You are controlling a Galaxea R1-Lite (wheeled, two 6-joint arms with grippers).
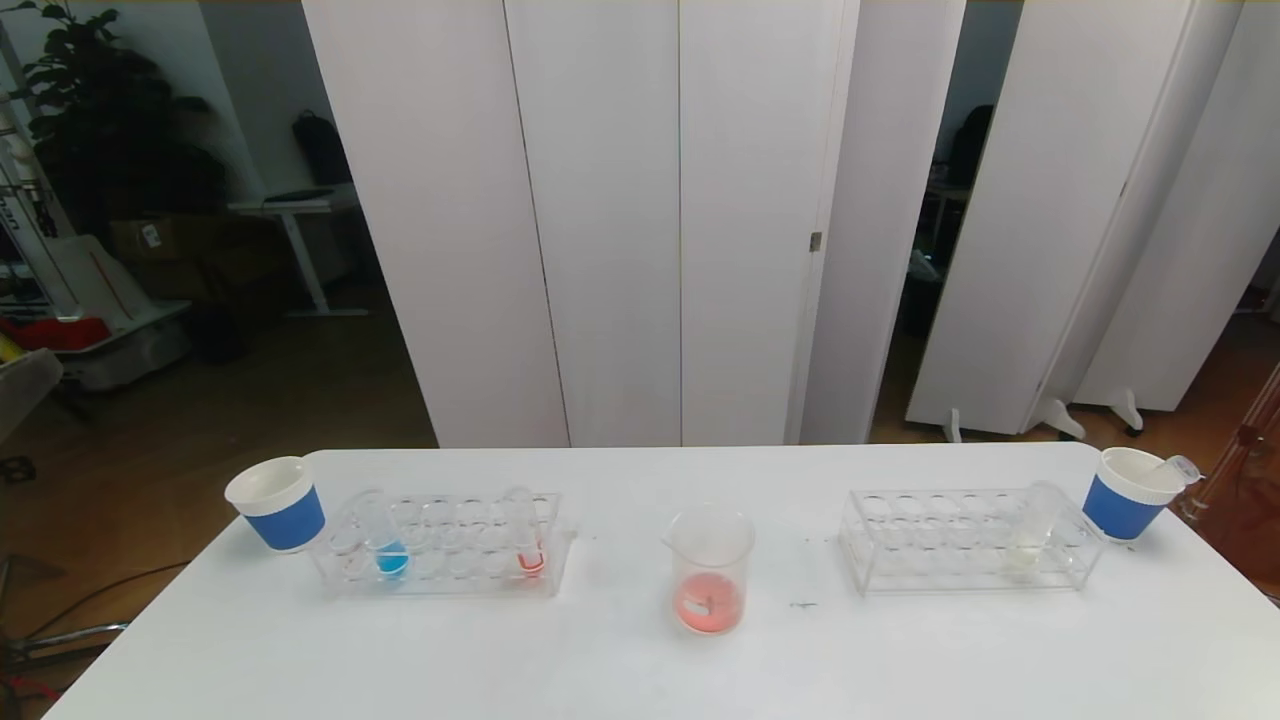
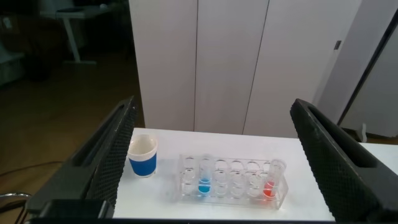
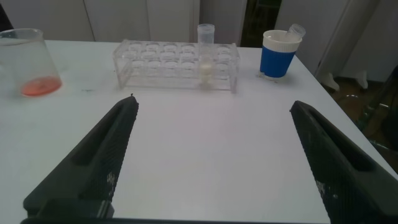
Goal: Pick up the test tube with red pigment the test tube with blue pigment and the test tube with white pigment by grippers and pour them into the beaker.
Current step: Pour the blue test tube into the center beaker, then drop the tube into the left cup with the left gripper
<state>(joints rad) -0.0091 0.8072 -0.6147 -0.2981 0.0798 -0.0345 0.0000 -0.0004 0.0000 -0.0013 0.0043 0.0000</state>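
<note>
The beaker point(image 1: 708, 570) stands mid-table with orange-red liquid in its bottom. In the left rack point(image 1: 440, 580) stand the test tube with blue pigment point(image 1: 385, 540) and the test tube with red pigment point(image 1: 527, 545). The right rack point(image 1: 960, 575) holds the test tube with white pigment point(image 1: 1030, 540). Neither arm shows in the head view. My left gripper point(image 2: 214, 104) is open and empty, well back from the blue tube point(image 2: 204, 177) and red tube point(image 2: 272, 182). My right gripper point(image 3: 213, 104) is open and empty over bare table, short of the white tube point(image 3: 206, 56) and beaker point(image 3: 28, 62).
A blue-sleeved paper cup point(image 1: 278, 503) sits at the far left table edge beside the left rack. Another cup point(image 1: 1135, 492) at the far right edge holds an empty tube. White partition panels stand behind the table.
</note>
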